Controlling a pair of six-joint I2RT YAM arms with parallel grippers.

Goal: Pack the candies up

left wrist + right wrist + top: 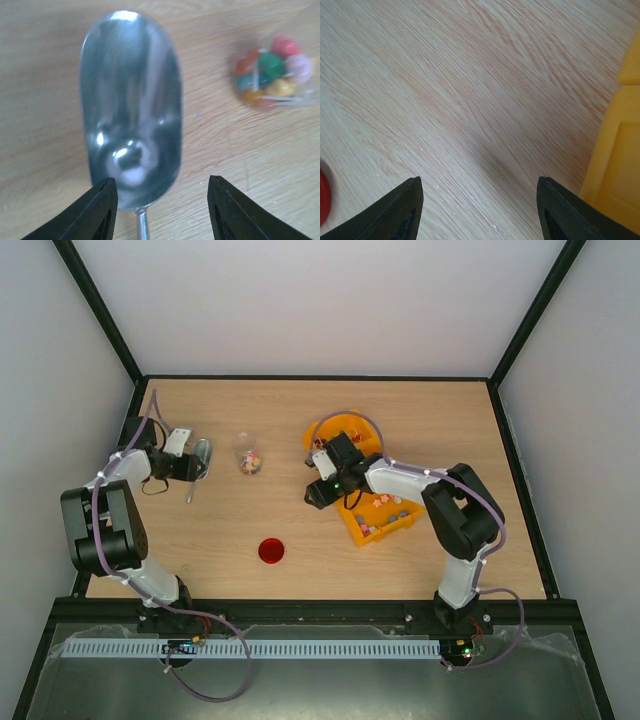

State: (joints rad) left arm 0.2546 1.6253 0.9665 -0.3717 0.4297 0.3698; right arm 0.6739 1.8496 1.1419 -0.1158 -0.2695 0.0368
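Note:
The candies (249, 461) lie in a small clear container (274, 75) on the wooden table; they are small sweets in pink, green, yellow and red. More candies (378, 512) lie in a yellow bin (360, 532) at the centre right. A metal scoop (131, 105) rests flat on the table, its thin handle (142, 225) running between the fingers of my left gripper (161, 187), which is open and not touching it. My right gripper (477, 182) hangs open over bare wood, just left of the yellow bin (617, 150), with nothing between its fingers.
A red lid (271, 551) lies near the front middle of the table, and its edge shows at the left of the right wrist view as the red lid (322, 197). Black frame posts and white walls close in the table at the sides and back.

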